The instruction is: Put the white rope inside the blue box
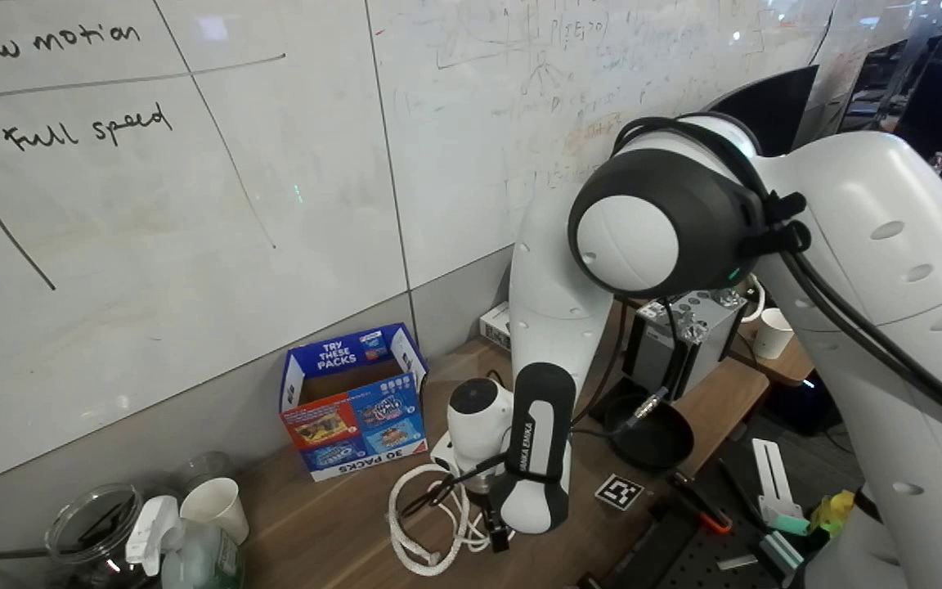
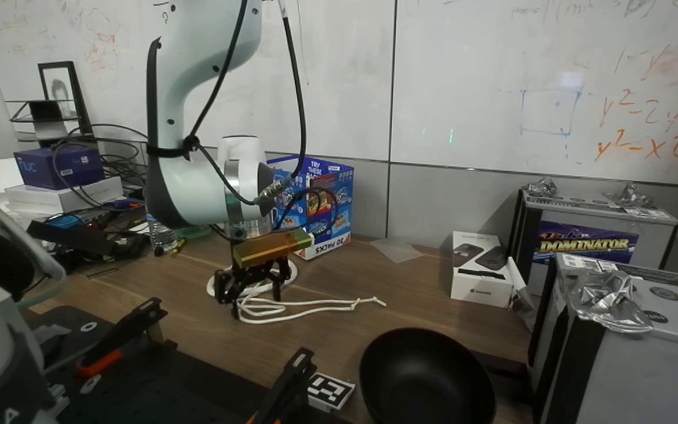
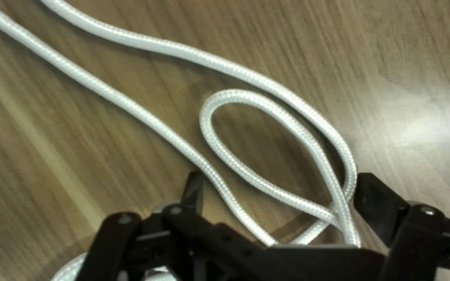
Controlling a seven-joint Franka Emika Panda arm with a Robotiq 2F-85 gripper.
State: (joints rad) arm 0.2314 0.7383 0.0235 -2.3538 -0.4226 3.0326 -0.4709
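The white rope lies in loops on the wooden table, with two strands trailing out to a knotted end in an exterior view. The blue box is a printed snack carton with an open top, upright against the whiteboard wall; the arm partly covers it in an exterior view. My gripper points down, low over the rope. In the wrist view my gripper is open, with strands and a small loop of the rope between its fingers. The gripper body hides part of the rope.
A black bowl and a marker tag are near the table's front. A white phone box and grey metal units stand to one side. A paper cup, spray bottle and clear jar stand beside the box.
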